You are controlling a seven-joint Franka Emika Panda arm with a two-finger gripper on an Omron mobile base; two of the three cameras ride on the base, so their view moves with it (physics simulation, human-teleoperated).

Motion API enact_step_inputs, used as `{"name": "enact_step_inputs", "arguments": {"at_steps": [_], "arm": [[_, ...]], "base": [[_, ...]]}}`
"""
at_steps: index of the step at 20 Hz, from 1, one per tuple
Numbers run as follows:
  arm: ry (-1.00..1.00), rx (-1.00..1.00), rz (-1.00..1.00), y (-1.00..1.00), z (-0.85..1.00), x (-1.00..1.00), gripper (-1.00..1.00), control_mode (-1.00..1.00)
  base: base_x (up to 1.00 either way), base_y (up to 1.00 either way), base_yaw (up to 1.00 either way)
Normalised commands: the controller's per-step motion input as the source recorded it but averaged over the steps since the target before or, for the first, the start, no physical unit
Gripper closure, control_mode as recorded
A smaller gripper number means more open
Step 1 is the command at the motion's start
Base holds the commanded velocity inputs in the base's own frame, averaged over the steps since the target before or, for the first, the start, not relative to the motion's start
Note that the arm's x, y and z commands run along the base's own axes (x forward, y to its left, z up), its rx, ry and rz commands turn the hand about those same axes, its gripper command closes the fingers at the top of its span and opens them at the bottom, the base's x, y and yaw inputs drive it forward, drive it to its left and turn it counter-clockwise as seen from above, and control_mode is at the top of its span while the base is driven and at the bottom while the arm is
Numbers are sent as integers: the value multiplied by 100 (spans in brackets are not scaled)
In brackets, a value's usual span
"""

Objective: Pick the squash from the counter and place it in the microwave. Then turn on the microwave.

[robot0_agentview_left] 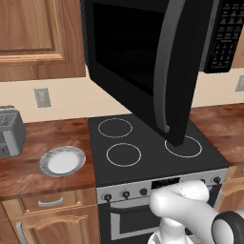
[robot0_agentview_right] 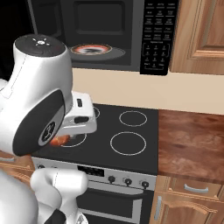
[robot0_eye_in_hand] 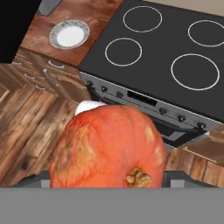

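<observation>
The arm [robot0_agentview_right: 37, 92] is built from smooth, rounded white shells with a glossy finish. A broad dark grey band curves across its large upper segment, bearing a small white emblem. The domed cap on top carries a ring of tiny white marks around a small centre dot. Below it, a boxy white wrist block [robot0_agentview_right: 81, 114] shows a dark slot and a small dark button on its side. A lower elbow link [robot0_agentview_left: 183, 205] is a plain white cylinder ending in a black ring joint [robot0_agentview_left: 230, 228].
</observation>
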Motion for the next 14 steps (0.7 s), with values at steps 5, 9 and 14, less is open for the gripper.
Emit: {"name": "enact_step_inputs", "arguments": {"at_steps": [5,9,14], "arm": [[-13,0,0,-12,4,27,100,-100],[-12,0,0,-5,5,26,100,-100],[-6,0,0,-3,7,30,100,-100]], "base": [[0,0,0],[0,0,0],[0,0,0]]}}
